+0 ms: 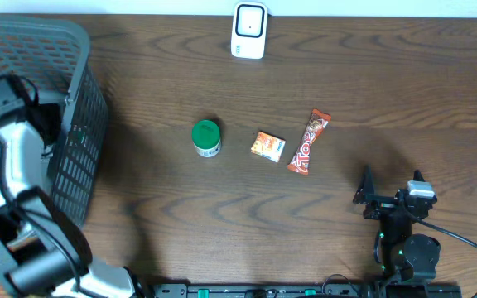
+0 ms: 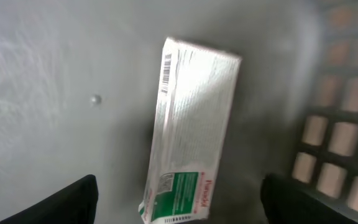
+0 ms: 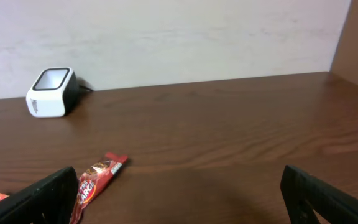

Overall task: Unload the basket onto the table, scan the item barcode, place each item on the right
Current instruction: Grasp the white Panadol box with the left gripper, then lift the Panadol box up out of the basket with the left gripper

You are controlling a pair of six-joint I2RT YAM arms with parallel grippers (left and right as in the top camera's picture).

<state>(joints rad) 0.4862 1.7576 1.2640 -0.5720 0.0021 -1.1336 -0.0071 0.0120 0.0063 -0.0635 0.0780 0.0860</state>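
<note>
A long white carton [image 2: 191, 130] with a green lower end lies flat on the grey basket floor [image 2: 48, 143] in the middle of the left wrist view, its top leaning slightly right. Its barcode [image 2: 166, 73] runs along the upper left edge. The white, dark-faced scanner [image 1: 248, 30] stands at top centre of the overhead view.

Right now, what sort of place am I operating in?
Probably a mock shop checkout: a barcode scanner at the far edge of a wooden table, a grey mesh shopping basket, and a wrapped candy bar mid-table.
</note>
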